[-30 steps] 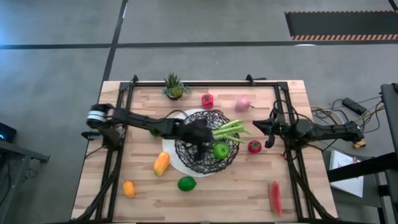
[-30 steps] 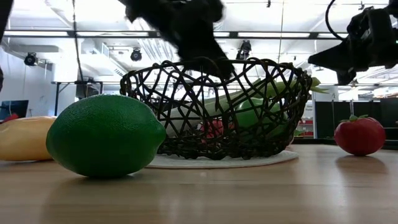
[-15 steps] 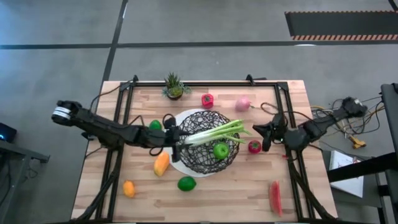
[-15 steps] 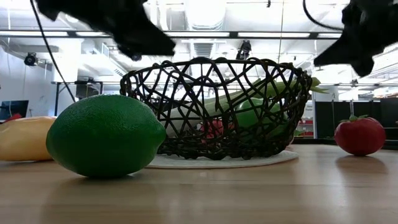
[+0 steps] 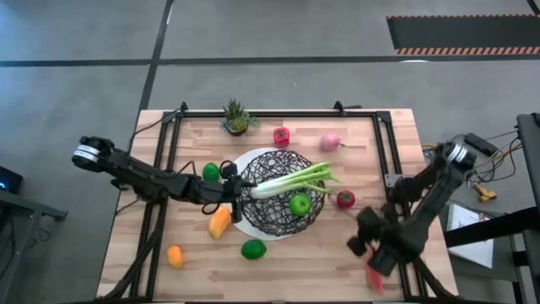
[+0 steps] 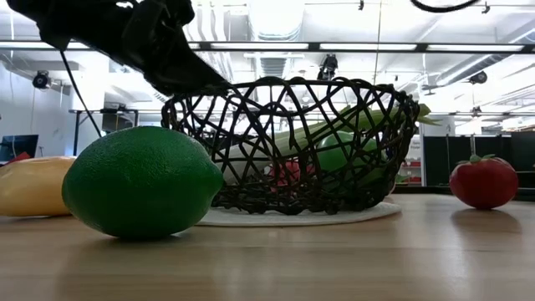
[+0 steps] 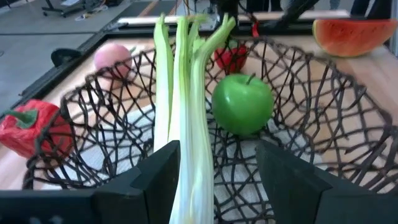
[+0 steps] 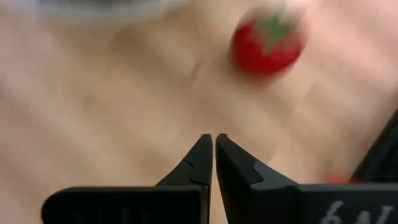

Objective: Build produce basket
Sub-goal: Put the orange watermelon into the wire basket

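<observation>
The black wire basket (image 5: 278,192) stands on its white plate at the table's middle. A green celery stalk (image 5: 295,180) lies across it, its leafy end over the right rim. A green apple (image 5: 299,203) lies inside, also in the left wrist view (image 7: 242,102). My left gripper (image 5: 233,190) is open at the basket's left rim, with the celery's pale end (image 7: 186,180) between its fingers (image 7: 217,146). My right gripper (image 5: 361,238) is shut and empty (image 8: 213,138) above the table's near right. It is past the red tomato (image 5: 345,199), which shows blurred ahead in the right wrist view (image 8: 268,38). My left gripper stands open and level at the basket's left rim, with the celery's pale end (image 7: 184,186) lying along between its fingers, close to one finger (image 7: 163,174). I cannot tell whether that finger touches it.
Outside the basket lie a red pepper (image 5: 281,135), a pink piece (image 5: 329,140), a green piece (image 5: 210,171), a yellow-orange piece (image 5: 218,222), an orange (image 5: 175,256), a green lime (image 5: 253,249) and a watermelon slice (image 5: 372,274) partly under my right arm. A potted plant (image 5: 236,118) stands at the far edge.
My left gripper has drawn back from over the basket toward the table's left edge and now stands at the left rim. The celery stays lying across the basket. My right gripper has gone from beside the tomato toward the table's near edge, by the watermelon slice.
</observation>
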Motion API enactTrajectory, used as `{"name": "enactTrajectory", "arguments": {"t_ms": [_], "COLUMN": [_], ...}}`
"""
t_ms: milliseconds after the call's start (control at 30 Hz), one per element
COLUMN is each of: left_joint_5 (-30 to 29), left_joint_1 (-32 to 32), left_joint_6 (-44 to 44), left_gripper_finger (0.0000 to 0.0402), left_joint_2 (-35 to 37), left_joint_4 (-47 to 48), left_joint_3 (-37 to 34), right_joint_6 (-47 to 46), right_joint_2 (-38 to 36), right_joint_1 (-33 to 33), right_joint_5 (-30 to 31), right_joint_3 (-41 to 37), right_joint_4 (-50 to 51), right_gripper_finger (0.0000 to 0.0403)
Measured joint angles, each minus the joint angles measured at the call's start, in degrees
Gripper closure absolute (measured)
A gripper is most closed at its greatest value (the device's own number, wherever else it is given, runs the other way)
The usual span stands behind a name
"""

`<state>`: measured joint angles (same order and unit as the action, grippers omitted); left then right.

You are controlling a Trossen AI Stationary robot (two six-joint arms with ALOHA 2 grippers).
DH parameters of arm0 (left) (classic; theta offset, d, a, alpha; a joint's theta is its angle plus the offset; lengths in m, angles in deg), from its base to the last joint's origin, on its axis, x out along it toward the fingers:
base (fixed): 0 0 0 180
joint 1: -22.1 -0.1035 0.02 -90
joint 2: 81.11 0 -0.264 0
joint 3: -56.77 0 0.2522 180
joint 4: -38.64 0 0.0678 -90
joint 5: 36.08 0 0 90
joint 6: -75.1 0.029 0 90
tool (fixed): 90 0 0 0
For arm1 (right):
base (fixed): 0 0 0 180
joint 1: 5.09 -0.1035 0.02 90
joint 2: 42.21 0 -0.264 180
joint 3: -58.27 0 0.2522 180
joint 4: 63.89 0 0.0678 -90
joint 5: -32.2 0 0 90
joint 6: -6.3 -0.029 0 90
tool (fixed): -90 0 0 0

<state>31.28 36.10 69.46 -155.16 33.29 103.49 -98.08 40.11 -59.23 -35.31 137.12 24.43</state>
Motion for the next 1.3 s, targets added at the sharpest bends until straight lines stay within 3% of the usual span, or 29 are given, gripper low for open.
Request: {"name": "enactTrajectory", "arguments": {"t_ms": [133,267,467,600,967,1300], "left_joint_5": [0.01,0.01,0.03,0.05,0.46,0.53], "left_joint_1": [0.04,0.09,0.24,0.37,1.14,1.75], "left_joint_6": [0.01,-0.01,0.21,0.15,0.05,-0.05], "left_gripper_finger": [0.0206,0.0206,0.0206,0.0206,0.0206,0.0206], "left_joint_2": [-1.09,-2.35,-4.22,-5.0,-5.46,-5.45], "left_joint_4": [-0.2,-0.68,-3.3,-3.24,-3.1,-2.99], "left_joint_3": [-0.05,-0.05,-0.17,-0.31,-0.36,-0.47], "right_joint_6": [-6.04,-14.75,-27.1,-27.18,-27.5,-27.04], "right_joint_2": [4.38,8.14,11.74,14.2,15.72,15.76], "right_joint_1": [-2.95,-5.98,-9.86,-9.42,-8.87,-8.93], "right_joint_5": [-7.53,-13.16,-17.88,-19.98,-24.05,-24.01], "right_joint_3": [9.17,14.55,15.1,14.18,11.41,5.81], "right_joint_4": [-0.04,-0.78,-4.92,-6.44,-7.21,-15.36], "right_gripper_finger": [0.0366,0.031,0.0202,0.0166,0.0199,0.0244]}}
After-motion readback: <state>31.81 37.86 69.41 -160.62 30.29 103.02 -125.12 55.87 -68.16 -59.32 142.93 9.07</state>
